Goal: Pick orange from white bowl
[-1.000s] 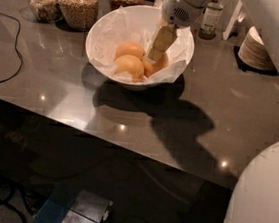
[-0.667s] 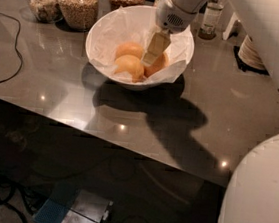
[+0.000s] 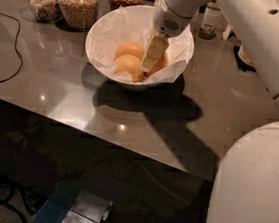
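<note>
My gripper (image 3: 153, 58) sat in the white bowl (image 3: 100, 33) at the orange (image 3: 161, 64); whether it gripped, I couldn't tell. Best squeeze centrally, clear of the paper lining (image 3: 178, 67).

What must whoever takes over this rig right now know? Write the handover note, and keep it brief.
Pincer: low inside the white bowl, directly in front of the orange. Whether it has a grip cannot be told.
Orange: in the right part of the bowl, on the crumpled paper lining, partly hidden by the pincer. Two paler fruits lie to its left.
Done: the reach into the bowl.
Left: secure the orange and lift it clear of the bowl. Probably best to go gently so the paper does not come along.
</note>
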Tool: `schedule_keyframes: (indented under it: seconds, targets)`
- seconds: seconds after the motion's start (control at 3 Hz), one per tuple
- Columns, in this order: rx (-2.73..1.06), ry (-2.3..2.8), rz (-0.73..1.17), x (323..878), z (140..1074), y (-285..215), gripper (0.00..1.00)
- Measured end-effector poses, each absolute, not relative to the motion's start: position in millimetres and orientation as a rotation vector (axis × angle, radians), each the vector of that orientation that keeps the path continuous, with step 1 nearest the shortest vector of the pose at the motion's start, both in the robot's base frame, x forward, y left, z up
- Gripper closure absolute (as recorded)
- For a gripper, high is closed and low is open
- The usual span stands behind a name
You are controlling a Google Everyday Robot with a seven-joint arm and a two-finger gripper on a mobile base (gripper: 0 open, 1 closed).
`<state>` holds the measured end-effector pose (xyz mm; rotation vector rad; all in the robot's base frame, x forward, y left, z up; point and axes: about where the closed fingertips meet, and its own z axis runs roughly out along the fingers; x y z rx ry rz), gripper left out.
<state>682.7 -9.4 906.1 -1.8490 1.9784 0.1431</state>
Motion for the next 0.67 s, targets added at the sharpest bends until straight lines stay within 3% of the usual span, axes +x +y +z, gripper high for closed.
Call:
schedule_keyframes:
  seconds: [0.67]
  targets:
    - [-1.789,2.066,0.084,693.0,891.8,-36.8,0.26]
